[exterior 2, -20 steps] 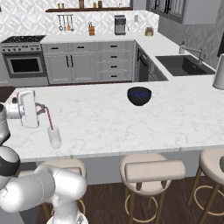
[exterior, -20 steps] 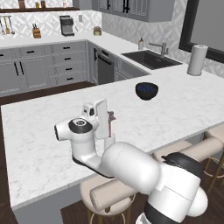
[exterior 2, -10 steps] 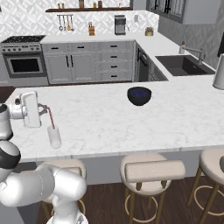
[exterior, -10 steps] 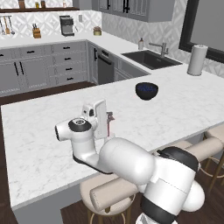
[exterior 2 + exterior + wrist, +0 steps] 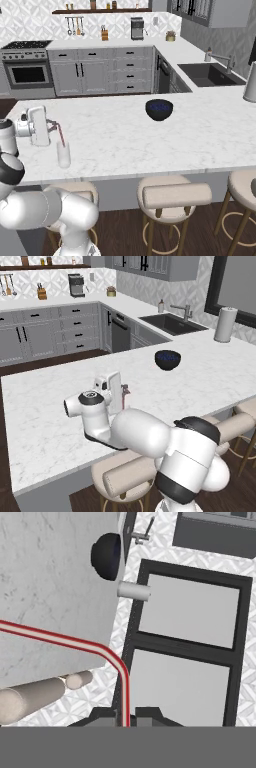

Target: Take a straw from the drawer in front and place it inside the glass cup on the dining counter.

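My gripper (image 5: 51, 123) is shut on the straw (image 5: 59, 131), a thin red-pink stick that bends down from the fingers toward the glass cup (image 5: 63, 154). The cup stands upright near the front left edge of the dining counter (image 5: 150, 140). The straw's lower end reaches the cup's mouth; I cannot tell whether it is inside. In the left base view the gripper (image 5: 124, 392) hovers over the dining counter (image 5: 200, 381), and the straw (image 5: 125, 400) shows just below it. In the hand view the straw (image 5: 75, 643) rises from the gripper (image 5: 125, 717) and curves left. The drawer is out of view.
A dark blue bowl (image 5: 159, 109) (image 5: 167, 359) sits mid-counter. A white paper-towel roll (image 5: 225, 324) stands at the far right beside the sink (image 5: 172, 323). Beige stools (image 5: 172, 195) line the counter's near edge.
The arm's lower links have swung a little. The hand has barely shifted and still holds the straw over the cup.
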Robot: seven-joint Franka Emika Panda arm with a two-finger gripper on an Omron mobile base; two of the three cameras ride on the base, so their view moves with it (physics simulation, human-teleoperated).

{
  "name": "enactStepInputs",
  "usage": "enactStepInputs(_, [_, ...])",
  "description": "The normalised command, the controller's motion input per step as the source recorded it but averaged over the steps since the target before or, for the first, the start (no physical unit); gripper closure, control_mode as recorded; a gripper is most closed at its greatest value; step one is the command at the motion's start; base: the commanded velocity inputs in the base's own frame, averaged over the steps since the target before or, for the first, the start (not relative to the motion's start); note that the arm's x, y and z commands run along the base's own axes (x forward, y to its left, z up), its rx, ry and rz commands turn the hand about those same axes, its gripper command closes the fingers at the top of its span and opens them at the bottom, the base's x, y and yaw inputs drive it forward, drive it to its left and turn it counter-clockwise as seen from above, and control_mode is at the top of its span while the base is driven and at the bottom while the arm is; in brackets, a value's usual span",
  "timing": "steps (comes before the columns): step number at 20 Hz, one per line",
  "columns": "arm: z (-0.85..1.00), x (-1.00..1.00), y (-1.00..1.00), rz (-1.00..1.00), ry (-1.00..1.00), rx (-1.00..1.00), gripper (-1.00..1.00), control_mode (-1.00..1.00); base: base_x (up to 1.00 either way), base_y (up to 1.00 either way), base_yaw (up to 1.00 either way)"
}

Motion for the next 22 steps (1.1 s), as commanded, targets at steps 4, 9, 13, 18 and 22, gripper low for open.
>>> enactStepInputs(4, [-0.15,-0.05,0.06,0.0,0.0,0.0,1.0,-1.0,0.0,0.0,0.0])
enactStepInputs(9, [-0.22,-0.1,0.02,0.0,0.0,0.0,1.0,-1.0,0.0,0.0,0.0])
enactStepInputs(13, [-0.28,-0.04,0.0,0.0,0.0,0.0,1.0,-1.0,0.0,0.0,0.0])
enactStepInputs(18, [-0.28,0.0,0.0,0.0,0.0,0.02,-1.0,-1.0,0.0,0.0,0.0])
enactStepInputs(22, [-0.11,-0.02,0.0,0.0,0.0,0.05,-1.0,-1.0,0.0,0.0,0.0])
